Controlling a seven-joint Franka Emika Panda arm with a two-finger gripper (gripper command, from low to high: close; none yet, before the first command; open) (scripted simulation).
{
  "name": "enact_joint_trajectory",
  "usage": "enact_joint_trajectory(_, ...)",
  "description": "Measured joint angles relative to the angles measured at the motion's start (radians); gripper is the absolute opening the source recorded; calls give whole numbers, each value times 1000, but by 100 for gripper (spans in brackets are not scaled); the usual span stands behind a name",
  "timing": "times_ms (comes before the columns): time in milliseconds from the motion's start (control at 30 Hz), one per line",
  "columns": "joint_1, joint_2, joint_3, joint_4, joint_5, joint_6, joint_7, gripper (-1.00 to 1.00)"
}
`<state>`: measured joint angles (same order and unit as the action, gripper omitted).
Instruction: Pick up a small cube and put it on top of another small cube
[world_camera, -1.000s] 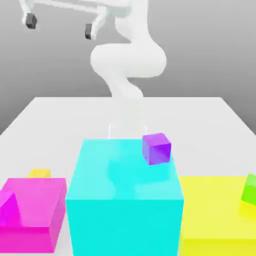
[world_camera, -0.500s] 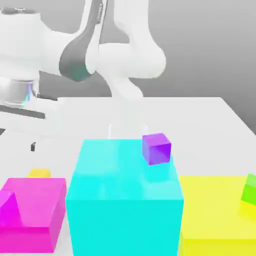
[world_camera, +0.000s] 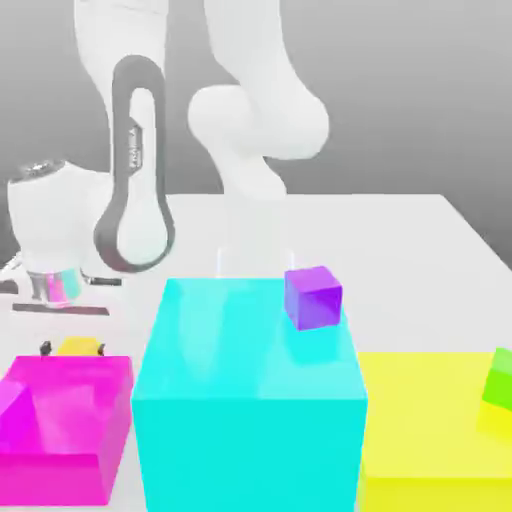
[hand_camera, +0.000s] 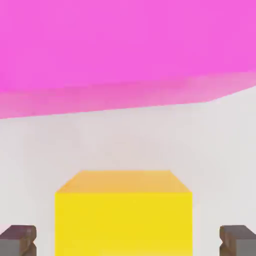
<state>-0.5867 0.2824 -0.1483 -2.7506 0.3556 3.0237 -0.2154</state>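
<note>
The gripper (hand_camera: 128, 242) is down at the table behind the magenta block (world_camera: 65, 425), straddling the yellow cube (hand_camera: 123, 215). Its fingertips (hand_camera: 19, 240) stand on either side of the cube with slim gaps left, so nothing is grasped yet. This looks like the grasping step. Next it should pinch the cube squarely, lift clear, then carry it to the purple cube (world_camera: 313, 297) on the cyan block (world_camera: 250, 400).

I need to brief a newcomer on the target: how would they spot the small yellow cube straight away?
Start at the big magenta block at the exterior view's left. Just behind it, on the white table, sits the small yellow cube, under the gripper. It is far tinier than the large yellow block, and yellow, unlike the small purple cube.
</note>
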Motion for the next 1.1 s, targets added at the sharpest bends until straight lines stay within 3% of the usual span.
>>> enact_joint_trajectory(200,-4,-4,3,-1,-7,-4,5,-100)
enact_joint_trajectory(367,84,-162,-131,-35,-200,-123,152,-100)
enact_joint_trajectory(467,78,-225,-150,-39,-290,-202,240,-100)
enact_joint_trajectory(667,58,-132,-189,151,-294,-366,416,-100)
enact_joint_trajectory(800,125,-130,-202,279,-446,-454,525,-100)
enact_joint_trajectory(1100,417,-194,-72,501,-764,-627,712,-100)
